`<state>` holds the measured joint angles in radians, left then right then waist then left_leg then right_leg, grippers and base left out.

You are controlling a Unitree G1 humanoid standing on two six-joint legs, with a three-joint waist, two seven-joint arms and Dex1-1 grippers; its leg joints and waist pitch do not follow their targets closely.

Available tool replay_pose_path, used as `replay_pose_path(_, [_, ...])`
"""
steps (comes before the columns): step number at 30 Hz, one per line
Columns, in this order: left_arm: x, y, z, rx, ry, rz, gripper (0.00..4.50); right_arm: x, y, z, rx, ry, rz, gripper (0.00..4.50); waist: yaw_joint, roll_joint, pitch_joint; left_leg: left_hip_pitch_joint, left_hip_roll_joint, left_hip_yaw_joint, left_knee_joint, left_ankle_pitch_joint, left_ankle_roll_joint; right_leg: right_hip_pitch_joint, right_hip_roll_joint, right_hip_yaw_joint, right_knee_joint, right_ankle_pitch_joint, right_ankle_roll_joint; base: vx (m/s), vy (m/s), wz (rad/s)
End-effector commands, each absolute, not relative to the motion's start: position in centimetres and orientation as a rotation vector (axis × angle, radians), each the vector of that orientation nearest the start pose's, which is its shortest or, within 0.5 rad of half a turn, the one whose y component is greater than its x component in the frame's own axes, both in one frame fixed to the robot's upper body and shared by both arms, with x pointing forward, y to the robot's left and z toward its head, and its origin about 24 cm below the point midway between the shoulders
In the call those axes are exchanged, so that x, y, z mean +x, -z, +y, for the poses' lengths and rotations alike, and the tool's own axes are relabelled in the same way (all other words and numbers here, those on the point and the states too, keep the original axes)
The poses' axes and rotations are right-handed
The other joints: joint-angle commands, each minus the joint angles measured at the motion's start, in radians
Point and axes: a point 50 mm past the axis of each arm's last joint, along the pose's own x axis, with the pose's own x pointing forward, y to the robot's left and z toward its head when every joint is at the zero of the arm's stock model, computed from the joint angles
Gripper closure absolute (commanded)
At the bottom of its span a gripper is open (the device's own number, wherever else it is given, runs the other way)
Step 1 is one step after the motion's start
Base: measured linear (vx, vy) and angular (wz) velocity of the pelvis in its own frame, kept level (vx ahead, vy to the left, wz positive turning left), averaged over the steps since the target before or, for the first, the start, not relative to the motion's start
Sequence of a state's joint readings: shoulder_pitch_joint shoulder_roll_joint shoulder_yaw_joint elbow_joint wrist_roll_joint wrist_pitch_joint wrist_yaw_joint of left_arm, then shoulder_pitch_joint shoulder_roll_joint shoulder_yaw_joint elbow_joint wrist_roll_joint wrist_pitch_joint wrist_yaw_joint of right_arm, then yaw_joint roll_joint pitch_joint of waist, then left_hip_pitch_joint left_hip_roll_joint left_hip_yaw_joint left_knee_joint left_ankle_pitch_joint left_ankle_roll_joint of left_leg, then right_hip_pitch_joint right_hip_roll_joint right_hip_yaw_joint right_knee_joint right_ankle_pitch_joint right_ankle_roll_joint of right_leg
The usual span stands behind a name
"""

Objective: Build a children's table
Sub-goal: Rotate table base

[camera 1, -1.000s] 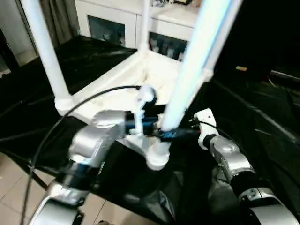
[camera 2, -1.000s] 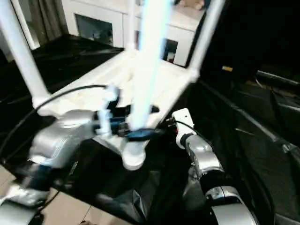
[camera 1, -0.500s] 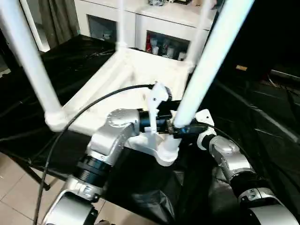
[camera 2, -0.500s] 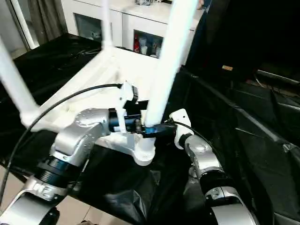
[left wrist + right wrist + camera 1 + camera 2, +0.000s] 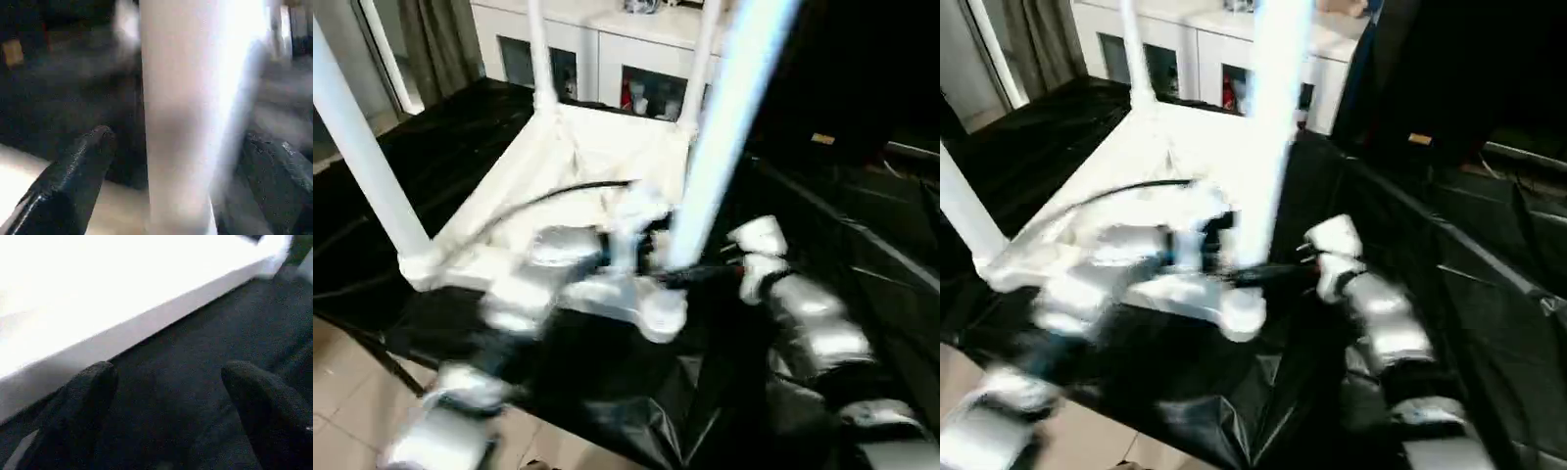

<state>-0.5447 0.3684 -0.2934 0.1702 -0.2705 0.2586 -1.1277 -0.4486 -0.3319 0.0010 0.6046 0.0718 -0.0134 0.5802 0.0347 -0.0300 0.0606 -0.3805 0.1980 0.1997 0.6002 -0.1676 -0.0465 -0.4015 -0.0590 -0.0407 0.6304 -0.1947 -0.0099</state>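
The children's table lies upside down on a black-covered surface, its white underside (image 5: pixel 607 147) facing up with legs standing in the corner sockets. The nearest leg (image 5: pixel 724 127) rises from the front socket (image 5: pixel 661 313). My left gripper (image 5: pixel 651 250) is open, and in the left wrist view its black fingers (image 5: pixel 73 181) straddle that leg (image 5: pixel 195 122) low down, with a gap on one side. My right gripper (image 5: pixel 700 277) reaches the same leg's base from the right. It is open in the right wrist view (image 5: pixel 166 372), with black cloth between its fingers and the tabletop's edge (image 5: pixel 122 328) beyond.
A white glass-doored cabinet (image 5: pixel 636 59) stands behind the table. Other legs rise at the left front (image 5: pixel 362 157) and at the back (image 5: pixel 538 49). A black cable (image 5: pixel 558 191) arcs over my left arm. Tiled floor (image 5: pixel 342 392) lies at the lower left.
The table has turned and the arms are smeared, while the cabinet stays nearly still, so the camera hardly moved. Both grippers stay at the near leg's base, and their jaws stand as wide as before.
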Motion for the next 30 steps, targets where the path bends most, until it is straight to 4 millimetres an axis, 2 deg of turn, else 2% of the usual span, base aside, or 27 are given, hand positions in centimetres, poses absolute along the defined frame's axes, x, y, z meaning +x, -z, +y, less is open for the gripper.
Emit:
replay_pose_path(1, [29.0,-10.7,10.6,0.280,1.474,0.194,0.05,32.0,-4.5,-20.5,-0.221,-0.518,0.213,0.50,0.008,0.008,-0.069,0.024,0.032,-0.017,-0.065,-0.221,0.013,0.044,-0.060,0.042,-0.077,-0.136,-0.224,0.000,0.000,0.00])
replay_pose_path(2, [28.7,-10.5,11.1,0.297,1.472,0.208,0.05,31.6,-4.4,-20.7,-0.237,-0.528,0.220,0.50,0.008,0.010,-0.067,0.022,0.030,-0.017,-0.065,-0.227,0.008,0.046,-0.060,0.042,-0.078,-0.148,-0.223,0.000,0.000,0.00])
replay_pose_path(3, [28.6,-10.4,11.2,0.303,1.471,0.211,0.05,31.4,-4.3,-20.7,-0.242,-0.532,0.223,0.50,0.010,0.013,-0.067,0.026,0.032,-0.015,-0.065,-0.238,0.005,0.042,-0.062,0.043,-0.081,-0.162,-0.223,0.000,0.000,0.00])
replay_pose_path(5, [28.5,-10.1,11.7,0.349,1.454,0.209,0.05,30.8,-4.1,-20.8,-0.255,-0.548,0.233,0.50,0.017,0.014,-0.062,0.030,0.036,-0.017,-0.070,-0.287,-0.010,0.035,-0.064,0.043,-0.088,-0.226,-0.215,0.000,0.000,0.00])
replay_pose_path(6, [28.3,-9.8,11.9,0.377,1.435,0.207,0.05,30.1,-3.8,-20.8,-0.261,-0.568,0.241,0.50,0.018,0.009,-0.060,0.028,0.036,-0.020,-0.073,-0.304,-0.014,0.037,-0.066,0.043,-0.092,-0.255,-0.206,0.000,0.000,0.00])
replay_pose_path(11, [28.4,-9.4,12.5,0.423,1.429,0.233,0.05,28.8,-4.0,-20.5,-0.253,-0.622,0.242,0.50,0.025,0.010,-0.061,0.025,0.035,-0.022,-0.076,-0.305,-0.020,0.037,-0.068,0.045,-0.095,-0.297,-0.164,0.000,0.000,0.00])
replay_pose_path(13, [28.5,-9.2,12.6,0.432,1.430,0.247,0.05,28.4,-4.1,-20.5,-0.257,-0.637,0.243,0.50,0.023,0.011,-0.060,0.025,0.033,-0.021,-0.075,-0.306,-0.021,0.035,-0.066,0.045,-0.096,-0.297,-0.164,0.000,0.000,0.00])
replay_pose_path(14, [28.9,-9.1,12.8,0.435,1.430,0.264,0.22,28.0,-4.3,-20.3,-0.266,-0.663,0.247,0.50,0.023,0.010,-0.062,0.024,0.033,-0.021,-0.074,-0.292,-0.018,0.035,-0.067,0.046,-0.094,-0.282,-0.167,0.000,0.000,0.00])
replay_pose_path(15, [29.4,-9.0,13.0,0.449,1.438,0.285,0.33,27.8,-4.4,-20.2,-0.276,-0.687,0.251,0.50,0.024,0.013,-0.061,0.023,0.032,-0.021,-0.074,-0.292,-0.017,0.035,-0.067,0.046,-0.094,-0.281,-0.167,0.000,0.000,0.00])
replay_pose_path(16, [29.4,-9.0,13.0,0.449,1.438,0.286,0.44,27.8,-4.4,-20.2,-0.277,-0.688,0.252,0.50,0.024,0.010,-0.062,0.024,0.030,-0.020,-0.072,-0.290,-0.014,0.035,-0.065,0.046,-0.095,-0.282,-0.157,0.000,0.000,0.00])
replay_pose_path(18, [29.8,-8.9,13.1,0.466,1.455,0.308,0.51,27.6,-4.6,-20.1,-0.291,-0.710,0.255,0.50,0.024,0.009,-0.064,0.024,0.030,-0.021,-0.072,-0.279,-0.012,0.036,-0.066,0.045,-0.094,-0.269,-0.161,0.000,0.000,0.00])
replay_pose_path(19, [30.0,-8.9,13.1,0.463,1.463,0.320,0.75,27.6,-4.8,-20.1,-0.295,-0.715,0.255,0.50,0.023,0.008,-0.064,0.020,0.031,-0.022,-0.072,-0.270,-0.013,0.039,-0.069,0.045,-0.091,-0.255,-0.167,0.000,0.000,0.00])
replay_pose_path(23, [30.3,-8.3,13.3,0.457,1.521,0.369,1.04,27.6,-5.1,-20.0,-0.312,-0.741,0.260,0.50,0.023,0.013,-0.066,0.021,0.032,-0.021,-0.070,-0.257,-0.010,0.039,-0.072,0.046,-0.088,-0.223,-0.187,0.000,0.000,0.00])
replay_pose_path(24, [30.4,-8.1,13.3,0.471,1.522,0.370,1.18,27.5,-5.2,-19.9,-0.317,-0.752,0.264,0.50,0.024,0.021,-0.067,0.023,0.032,-0.021,-0.068,-0.260,-0.010,0.038,-0.071,0.046,-0.087,-0.213,-0.193,0.000,0.000,0.00])
replay_pose_path(26, [30.7,-7.8,13.3,0.494,1.532,0.383,1.30,27.0,-5.5,-19.7,-0.320,-0.789,0.268,0.50,0.023,0.022,-0.066,0.024,0.032,-0.021,-0.069,-0.266,-0.007,0.041,-0.069,0.046,-0.088,-0.204,-0.193,0.000,0.000,0.00])
replay_pose_path(27, [31.0,-7.8,13.3,0.506,1.536,0.378,1.37,26.7,-5.7,-19.5,-0.318,-0.820,0.272,0.50,0.021,0.028,-0.062,0.028,0.030,-0.019,-0.070,-0.292,-0.006,0.037,-0.064,0.045,-0.100,-0.230,-0.186,0.000,0.000,0.00])
replay_pose_path(30, [31.4,-7.7,13.2,0.520,1.538,0.375,1.68,26.2,-6.1,-19.3,-0.325,-0.858,0.276,0.50,0.024,0.023,-0.065,0.025,0.031,-0.022,-0.069,-0.289,-0.003,0.043,-0.070,0.045,-0.095,-0.231,-0.189,0.000,0.000,0.00])
